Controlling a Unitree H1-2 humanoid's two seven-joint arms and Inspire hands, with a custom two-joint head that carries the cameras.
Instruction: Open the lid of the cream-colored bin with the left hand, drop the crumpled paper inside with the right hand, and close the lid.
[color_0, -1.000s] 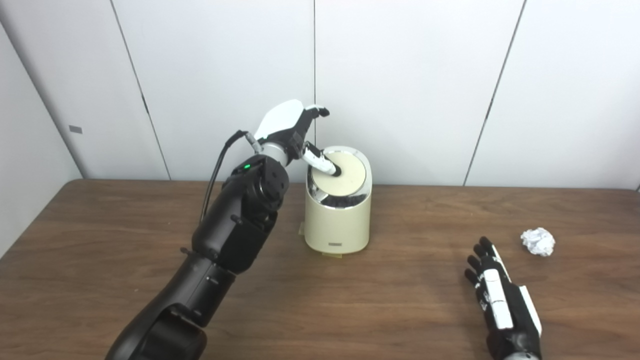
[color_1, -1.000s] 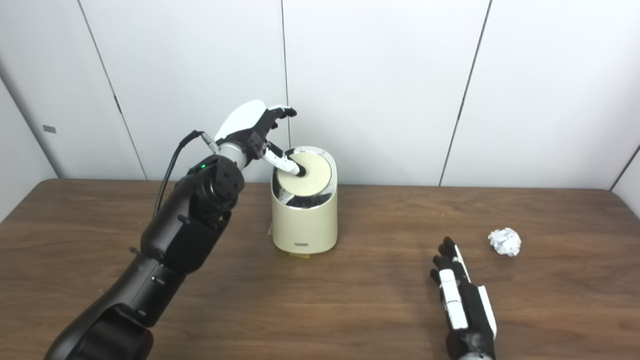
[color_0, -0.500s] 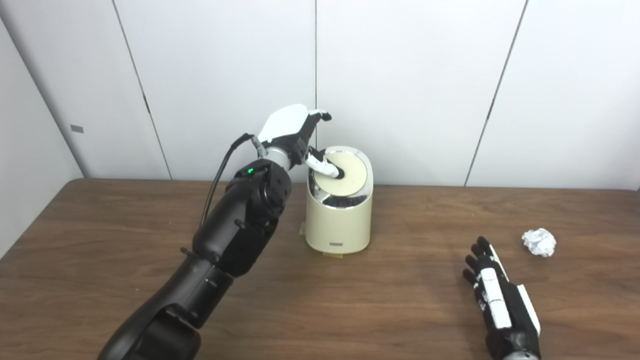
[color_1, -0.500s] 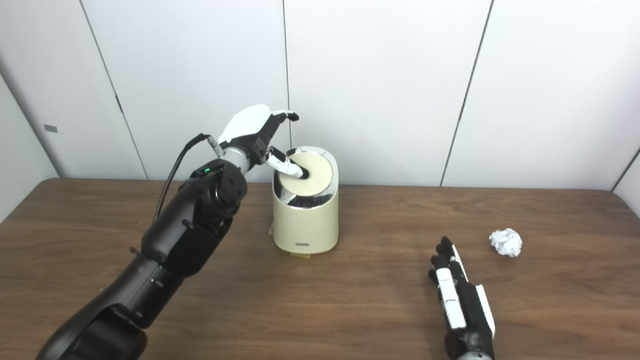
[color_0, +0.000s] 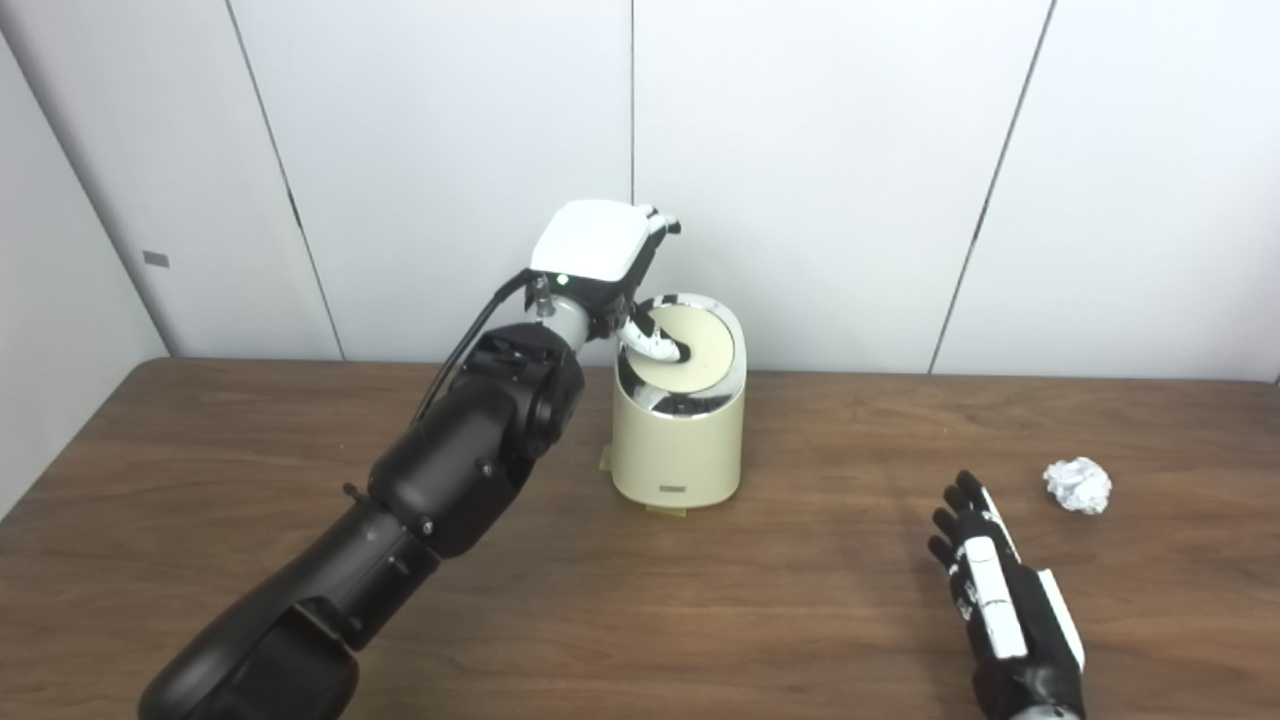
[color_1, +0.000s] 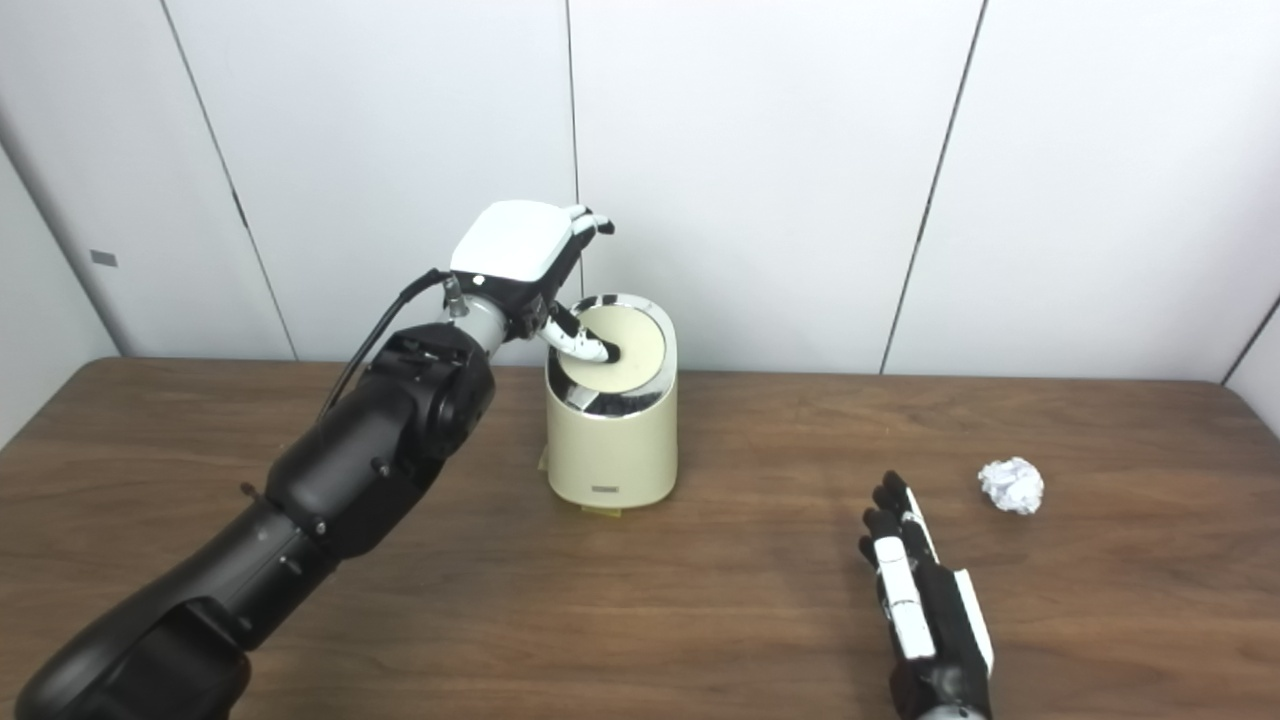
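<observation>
step: opening lid (color_0: 690, 350) of cream bin (color_0: 678, 440), 1st of 3; lid not yet open.
left hand (color_0: 600, 262): above bin's left-far rim, one digit hooked down on lid centre; rest of fingers (color_0: 662, 222) loosely apart, gripping nothing.
right hand (color_1: 925, 610): flat above desk (color_0: 200, 480) near-right, fingers straight & apart, idle.
paper (color_1: 1011, 484): crumpled, on desk right of bin, well apart; just far-right of right hand.
next: prob. press/swing lid fully open & hold; then right hand reaches for paper.
</observation>
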